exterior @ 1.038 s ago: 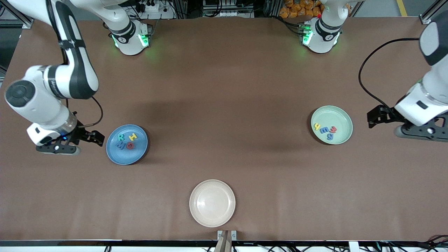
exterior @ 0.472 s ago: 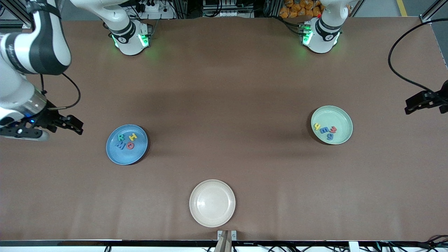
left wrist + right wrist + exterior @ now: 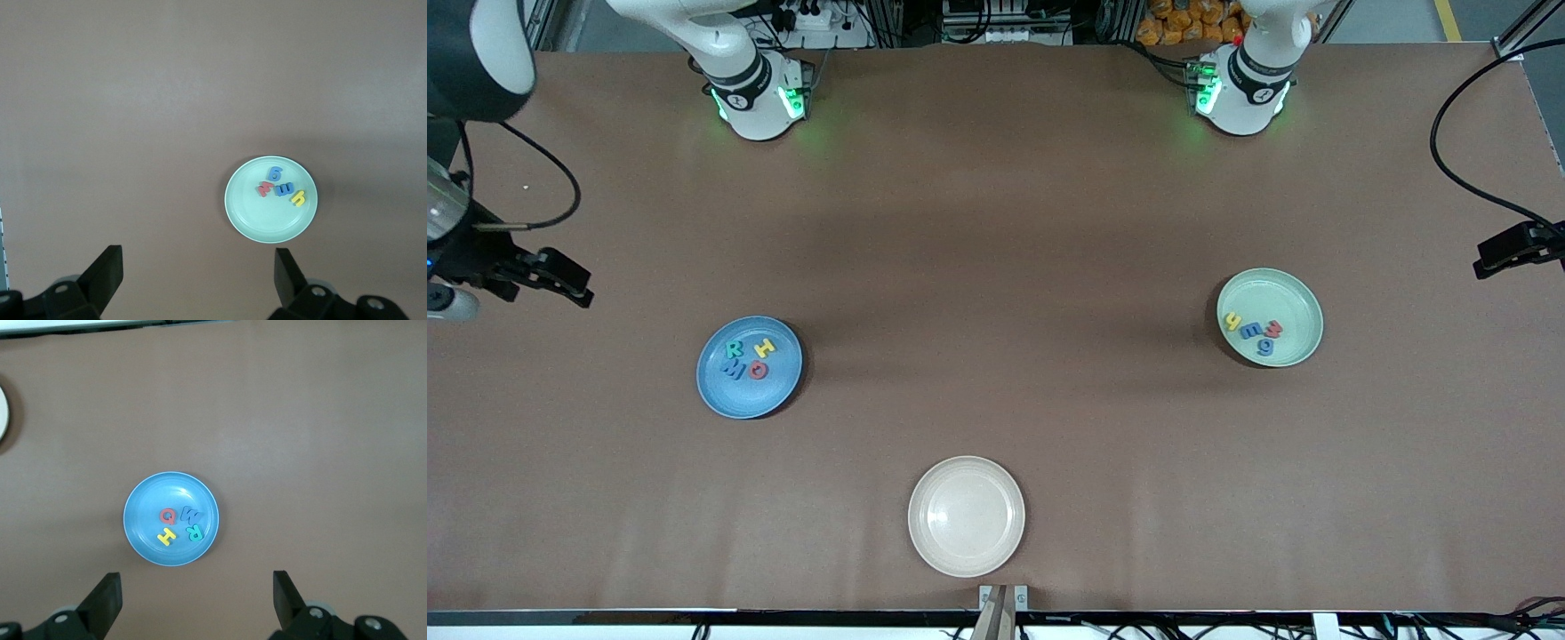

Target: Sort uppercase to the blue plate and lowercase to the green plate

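The blue plate [image 3: 716,391] holds the uppercase letters: teal R [image 3: 735,349], yellow H [image 3: 765,348], blue W [image 3: 732,369] and red Q [image 3: 759,370]. The green plate [image 3: 1294,298] holds the lowercase letters: yellow h [image 3: 1233,321], blue m-like piece [image 3: 1252,331], a red letter [image 3: 1274,329] and blue g [image 3: 1264,347]. My right gripper [image 3: 197,587] is open and empty, high over bare table at the right arm's end, beside the blue plate [image 3: 183,552]. My left gripper [image 3: 198,263] is open and empty, high over bare table at the left arm's end, beside the green plate [image 3: 257,220].
A beige plate [image 3: 966,516] with nothing in it sits near the table's front edge, midway between the two arms' ends. Its rim shows at the edge of the right wrist view [image 3: 2,413]. Brown table surface lies between the plates.
Both arms have risen and drawn outward toward their own ends of the table, away from the plates. The letters and plates have not moved.
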